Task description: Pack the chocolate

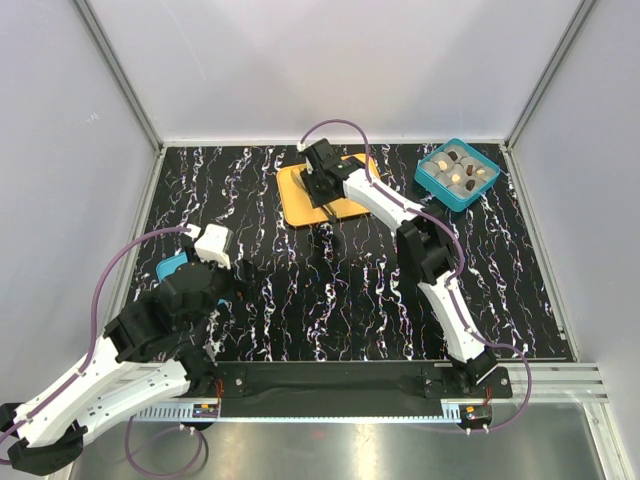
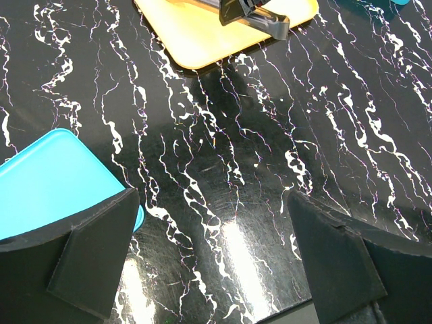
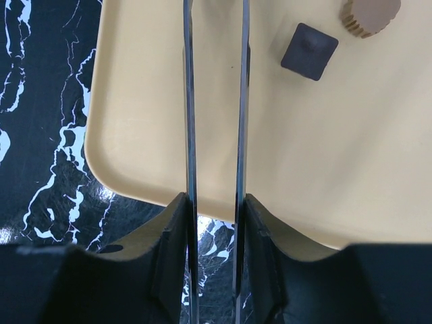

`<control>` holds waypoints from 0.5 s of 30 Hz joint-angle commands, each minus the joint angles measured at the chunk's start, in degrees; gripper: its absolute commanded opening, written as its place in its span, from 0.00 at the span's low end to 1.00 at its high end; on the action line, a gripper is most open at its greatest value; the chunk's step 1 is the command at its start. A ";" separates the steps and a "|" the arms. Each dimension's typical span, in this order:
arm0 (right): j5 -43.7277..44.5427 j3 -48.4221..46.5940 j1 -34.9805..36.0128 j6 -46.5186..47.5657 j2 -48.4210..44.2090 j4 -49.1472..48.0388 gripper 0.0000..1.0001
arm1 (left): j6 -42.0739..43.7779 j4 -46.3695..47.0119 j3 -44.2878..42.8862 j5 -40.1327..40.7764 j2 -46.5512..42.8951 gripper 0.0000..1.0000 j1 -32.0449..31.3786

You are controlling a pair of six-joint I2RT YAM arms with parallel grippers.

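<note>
Two pieces of chocolate (image 3: 309,50) lie on the orange tray (image 3: 324,169), at the top right of the right wrist view. One is a dark square (image 3: 310,47). The other is a tan ridged disc (image 3: 369,15) near it, not touching, and cut off by the frame edge. The square lies flat, turned slightly so one corner points back toward the gripper. Neither piece has a clear long axis.

Cream ovals (image 1: 456,170) and dark lumps fill the grey cups of the teal box (image 1: 440,197) at the table's far right. They are too small to tell which way the ovals point.

The right gripper (image 3: 214,223) is closed partway on tweezers (image 3: 190,101), one finger pressing each blade. The blades run side by side with a narrow gap, straight out over the tray's near edge, left of both pieces. Nothing is between them, and their tips are out of frame.

The left gripper (image 2: 212,202) hangs high over the table (image 2: 236,135), spread fully wide and holding nothing. A cyan lid (image 2: 54,175) lies flat by its left finger.
</note>
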State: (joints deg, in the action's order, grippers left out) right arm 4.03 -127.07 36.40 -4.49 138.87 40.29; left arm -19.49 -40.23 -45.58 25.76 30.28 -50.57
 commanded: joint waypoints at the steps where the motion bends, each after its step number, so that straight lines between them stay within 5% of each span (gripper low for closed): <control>1: 1.07 -1.25 1.13 0.19 -2.37 -0.22 0.41 | -0.11 2.87 -0.21 1.14 -0.66 0.99 -0.06; 15: 0.54 7.18 1.21 -1.48 -12.65 2.24 0.33 | -0.11 2.70 -0.21 1.22 -0.66 0.99 -0.06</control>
State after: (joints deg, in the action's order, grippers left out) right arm 4.91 -120.88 36.82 -5.13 133.25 42.74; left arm -19.49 -40.23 -45.58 25.76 30.28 -50.57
